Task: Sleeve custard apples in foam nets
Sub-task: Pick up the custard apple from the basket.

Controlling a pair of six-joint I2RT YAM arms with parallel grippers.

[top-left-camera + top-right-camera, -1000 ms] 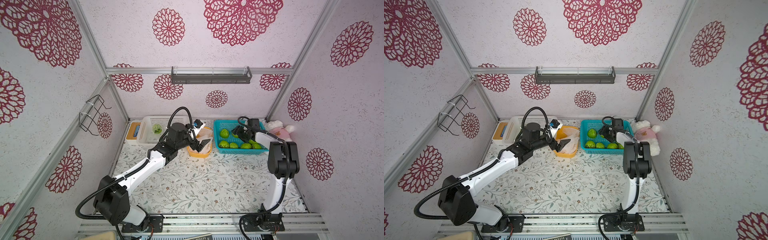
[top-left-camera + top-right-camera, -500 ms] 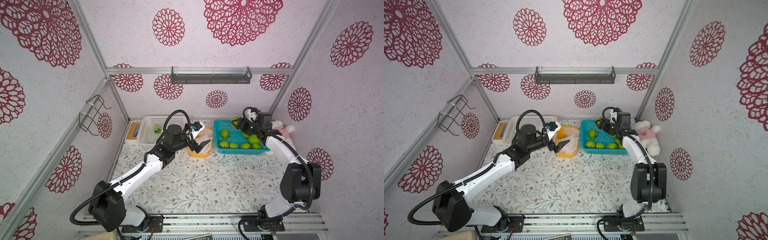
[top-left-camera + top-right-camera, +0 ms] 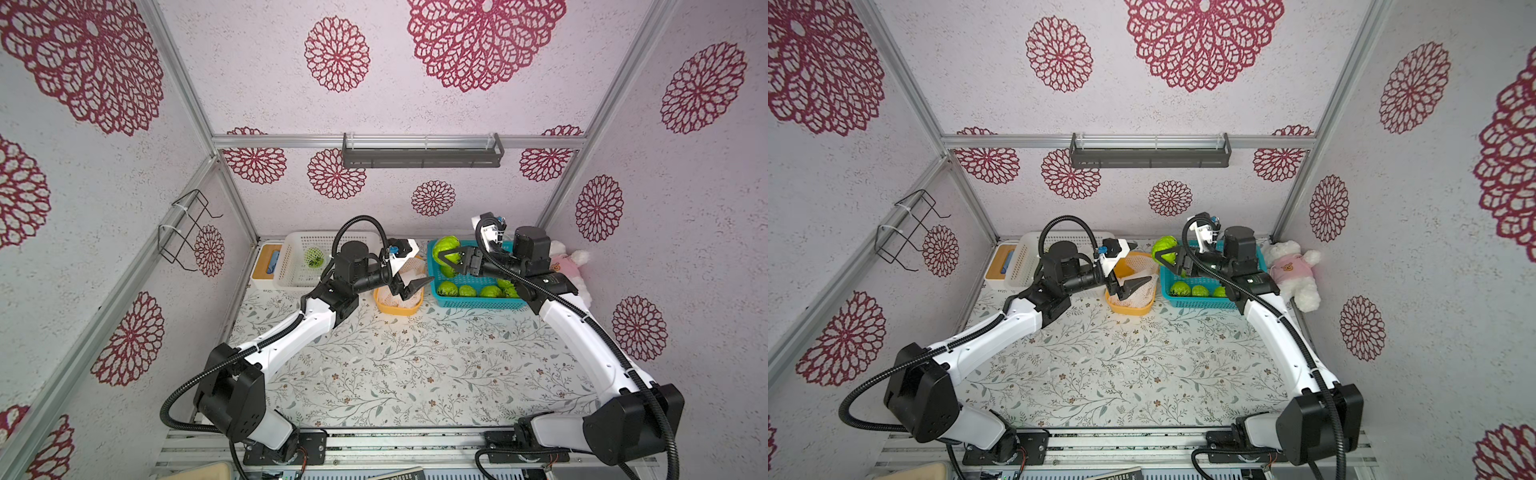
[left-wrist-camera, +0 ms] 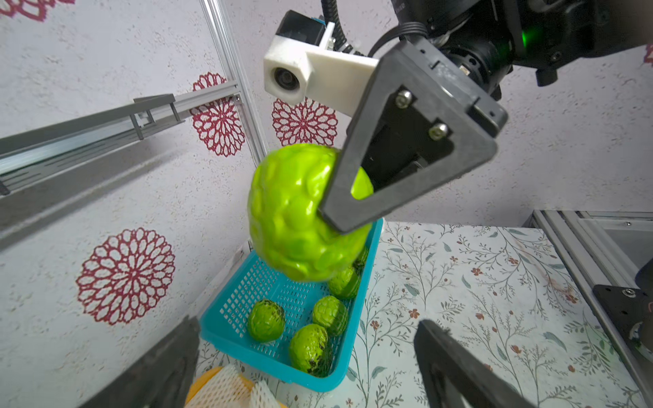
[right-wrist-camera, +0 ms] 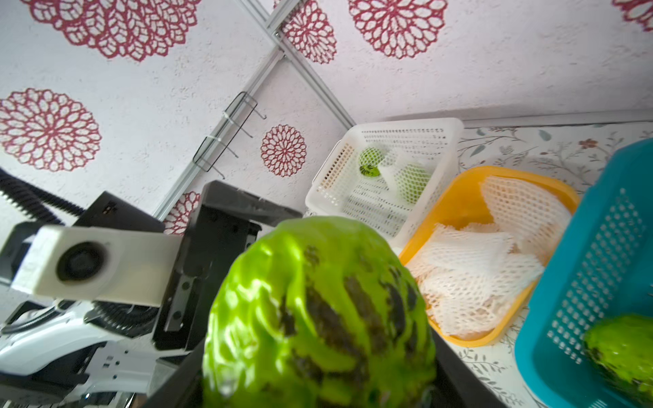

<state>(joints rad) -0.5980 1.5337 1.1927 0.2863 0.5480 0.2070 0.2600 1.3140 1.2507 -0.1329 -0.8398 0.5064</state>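
My right gripper [image 3: 445, 257] [image 5: 318, 353] is shut on a bright green custard apple [image 3: 446, 247] [image 3: 1165, 249] [image 4: 300, 212] with dark blotches. It holds the fruit in the air over the left end of the teal basket [image 3: 478, 303] [image 4: 247, 349]. Several more custard apples [image 3: 465, 290] [image 4: 265, 319] lie in that basket. My left gripper [image 3: 415, 286] [image 3: 1131, 286] [image 4: 307, 323] stands wide open and empty above the yellow tray [image 3: 399, 309] [image 5: 456, 197]. It faces the held fruit a short way off. White foam nets [image 3: 1138, 266] [image 5: 473, 268] lie in the tray.
A white perforated basket [image 3: 299, 266] [image 5: 353, 197] at the back left holds sleeved fruits [image 3: 313, 257] [image 5: 411, 180]. A small box [image 3: 266, 266] stands left of it. A plush toy [image 3: 567, 266] sits in the back right corner. A wire rack [image 3: 187, 232] hangs on the left wall.
My right gripper has lifted the custard apple out of the teal basket and carried it left toward my left gripper. The left arm has moved slightly up and to the right, its gripper still open over the yellow tray.
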